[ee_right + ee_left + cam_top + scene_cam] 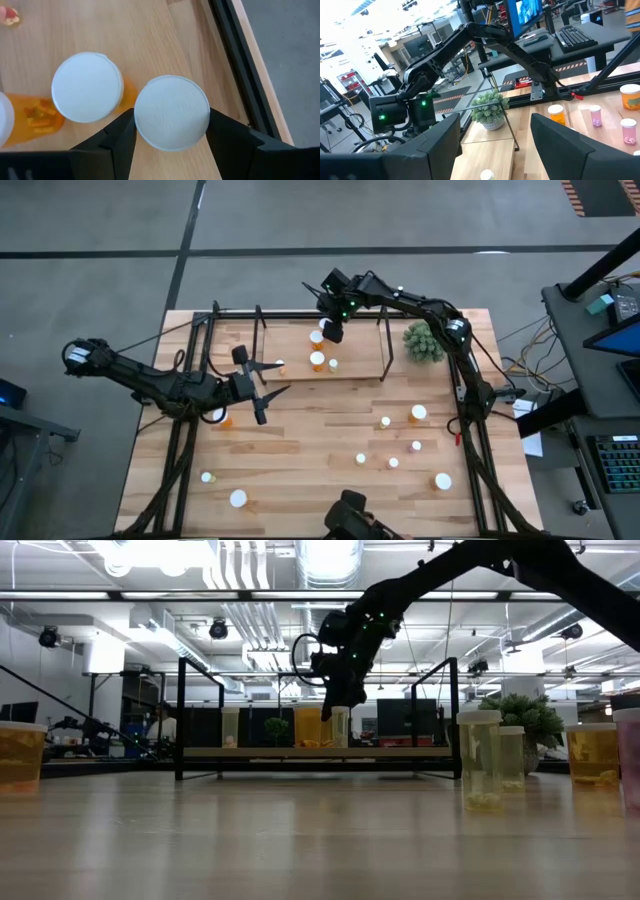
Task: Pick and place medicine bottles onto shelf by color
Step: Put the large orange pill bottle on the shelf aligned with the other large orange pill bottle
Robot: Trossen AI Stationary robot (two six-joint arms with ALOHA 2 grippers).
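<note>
A: Anyone looking at the high view? Bottom of the frame there are loose medicine bottles [238, 498] scattered over the table [300, 450], mostly lower right, a couple lower left.

B: Yep. Moving up, the left gripper [262, 388] sits at centre left, arm stretched in from the left edge, held level above the boards. Its jaws are spread wide with nothing between them; the left wrist view shows only air between the two fingers [440, 145].

A: And the right arm?

B: It comes up the right side, bends at the elbow near the green plant [424, 341], then reaches left over the shelf [300, 370] at upper centre. The right gripper [331, 332] points down at a slant there.

A: Holding anything?

B: Right wrist view: the jaws are partly open, one finger [117, 137] on each side of a white-capped bottle [171, 119], touching or nearly touching its cap. A second capped orange bottle [87, 88] stands just beside it on the shelf board.

A: Low view agrees, gripper hanging down over the bottles on the shelf.
</note>
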